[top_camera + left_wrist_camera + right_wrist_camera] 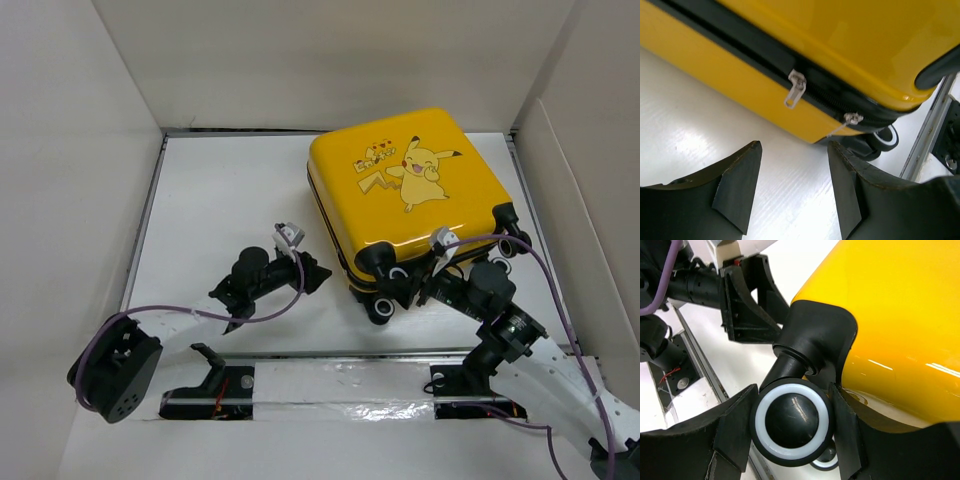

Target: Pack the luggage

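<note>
The luggage [410, 185] is a yellow hard-shell suitcase with a Pikachu print. It lies flat and closed at the back right of the white table, wheels toward me. My left gripper [316, 272] stands open just off its left front side, with nothing between the fingers [742, 182]. In the left wrist view the black zipper band holds two metal pulls [796, 88], a short way beyond my fingertips. My right gripper [794, 386] is shut on a black wheel with a white ring [792, 422] at the luggage's front corner [397, 280], one pad on each side of it.
White walls [80, 180] box in the table on the left, back and right. A metal rail [330, 355] runs along the near edge by the arm bases. Purple cables [150, 312] loop from both wrists. Bare table [220, 190] lies left of the luggage.
</note>
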`<state>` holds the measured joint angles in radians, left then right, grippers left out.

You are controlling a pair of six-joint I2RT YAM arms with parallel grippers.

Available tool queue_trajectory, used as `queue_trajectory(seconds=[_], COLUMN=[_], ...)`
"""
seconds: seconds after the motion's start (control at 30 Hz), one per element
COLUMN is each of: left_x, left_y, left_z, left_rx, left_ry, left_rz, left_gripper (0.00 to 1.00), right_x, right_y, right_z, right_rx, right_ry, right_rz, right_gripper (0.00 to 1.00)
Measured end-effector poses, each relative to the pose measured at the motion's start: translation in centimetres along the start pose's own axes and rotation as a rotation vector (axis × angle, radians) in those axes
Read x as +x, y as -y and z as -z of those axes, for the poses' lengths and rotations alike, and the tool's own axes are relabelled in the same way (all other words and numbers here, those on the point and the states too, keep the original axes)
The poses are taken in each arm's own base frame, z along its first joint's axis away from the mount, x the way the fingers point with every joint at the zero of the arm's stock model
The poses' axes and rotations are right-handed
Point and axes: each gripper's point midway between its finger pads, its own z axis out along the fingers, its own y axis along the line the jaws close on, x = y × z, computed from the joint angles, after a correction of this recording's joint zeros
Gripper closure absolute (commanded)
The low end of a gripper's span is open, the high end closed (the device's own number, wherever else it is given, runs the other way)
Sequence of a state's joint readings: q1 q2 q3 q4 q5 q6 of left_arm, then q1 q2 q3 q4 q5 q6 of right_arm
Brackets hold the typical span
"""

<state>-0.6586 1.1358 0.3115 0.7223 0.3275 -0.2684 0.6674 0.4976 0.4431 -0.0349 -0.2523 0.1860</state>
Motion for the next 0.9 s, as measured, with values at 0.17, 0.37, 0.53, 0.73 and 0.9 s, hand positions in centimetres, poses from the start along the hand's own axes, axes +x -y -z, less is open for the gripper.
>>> queue_trajectory(seconds=[0.17,0.37,0.53,0.73,0.9], left_x=[-1.3,-0.4,-0.6,-0.7,-0.6], left_y=[1.8,2.7,3.1,3.7,3.5], left_z=[-1.6,-2.8,-3.0,-3.3,-3.3], left_rx=[0.056,0.103,0.122,0.160,0.148], left_ry=[0.006,-0.025,-0.024,-0.026,-0.030], left_rz=[-0.041,-0.048,-0.051,-0.053,-0.050], left_gripper=[0.50,0.56,0.62,0.61,0.58], right_x=[0.2,0.2,0.2,0.2,0.3], right_y=[0.1,0.1,0.2,0.3,0.4], right_z=[0.1,0.1,0.1,0.1,0.1], right_rx=[-0.009,-0.009,-0.007,-0.003,0.000], right_ry=[-0.009,-0.012,-0.012,-0.012,-0.016], right_rz=[-0.004,-0.002,0.000,0.001,-0.001], right_gripper=[0.85,0.85,0.85,0.85,0.85])
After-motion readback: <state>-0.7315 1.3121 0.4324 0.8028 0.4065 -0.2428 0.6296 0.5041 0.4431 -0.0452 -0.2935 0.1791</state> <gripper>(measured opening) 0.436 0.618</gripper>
